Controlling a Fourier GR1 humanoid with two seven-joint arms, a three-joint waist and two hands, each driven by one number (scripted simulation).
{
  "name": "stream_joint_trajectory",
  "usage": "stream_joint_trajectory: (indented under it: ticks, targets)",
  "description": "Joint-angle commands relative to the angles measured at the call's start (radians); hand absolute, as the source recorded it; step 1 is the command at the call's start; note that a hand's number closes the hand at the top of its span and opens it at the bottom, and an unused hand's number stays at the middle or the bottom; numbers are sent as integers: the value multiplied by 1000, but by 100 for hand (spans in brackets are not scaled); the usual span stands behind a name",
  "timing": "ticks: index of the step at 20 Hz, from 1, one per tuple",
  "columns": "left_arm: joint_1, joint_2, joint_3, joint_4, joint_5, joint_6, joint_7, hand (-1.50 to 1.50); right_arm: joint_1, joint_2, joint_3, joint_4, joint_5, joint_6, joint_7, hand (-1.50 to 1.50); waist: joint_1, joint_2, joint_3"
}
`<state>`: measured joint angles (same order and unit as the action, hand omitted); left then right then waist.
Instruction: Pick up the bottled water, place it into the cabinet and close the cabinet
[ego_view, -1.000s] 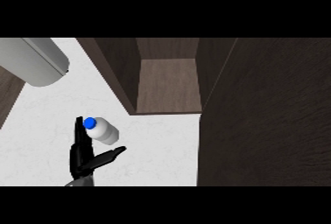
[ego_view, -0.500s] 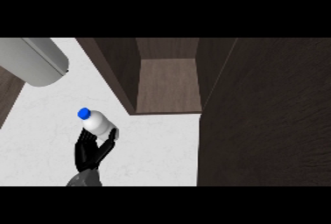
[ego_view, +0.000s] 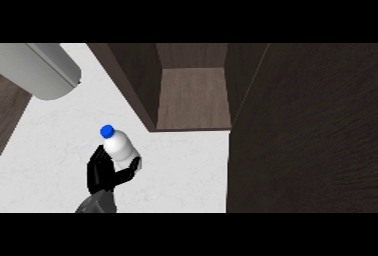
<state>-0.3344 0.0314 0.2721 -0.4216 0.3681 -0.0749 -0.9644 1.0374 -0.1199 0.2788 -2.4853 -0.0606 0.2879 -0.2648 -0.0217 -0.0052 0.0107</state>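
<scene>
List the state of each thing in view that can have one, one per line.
Bottled water: capped with a blue cap, tilted, held above the white counter.
Left hand: shut on the bottle, fingers curled round its lower body.
Cabinet: open, nothing seen on its wooden floor.
Cabinet door: swung open, at the view's right.
Right hand: not in view.

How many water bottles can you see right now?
1. The water bottle, white with a blue cap, is held in the left hand above the counter, left of the open cabinet. Others could be hidden behind the cabinet door.
</scene>
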Motion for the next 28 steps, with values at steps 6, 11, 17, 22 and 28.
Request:
stream_joint_trajectory:
  ticks: [6,11,17,22,28]
  targets:
    - [36,-6,-138,7,-113,-173,-34,150,11,-13,-15,-103,-38,-15,59,-150,6,5,-12]
    - [52,-29,-189,-127,-97,-156,64,150,13,-20,-48,-102,-80,-5,50,-150,15,0,-10]
    - [93,-31,-355,-263,22,-87,169,150,-19,-13,-24,-90,-81,-7,61,-150,17,0,-10]
    - [71,-31,-494,-493,155,90,347,150,-6,17,-2,-10,-14,-17,4,-150,15,-4,-10]
    - [-45,-23,-525,-589,35,287,451,150,-44,1,-54,-22,-80,-11,43,-150,17,1,-10]
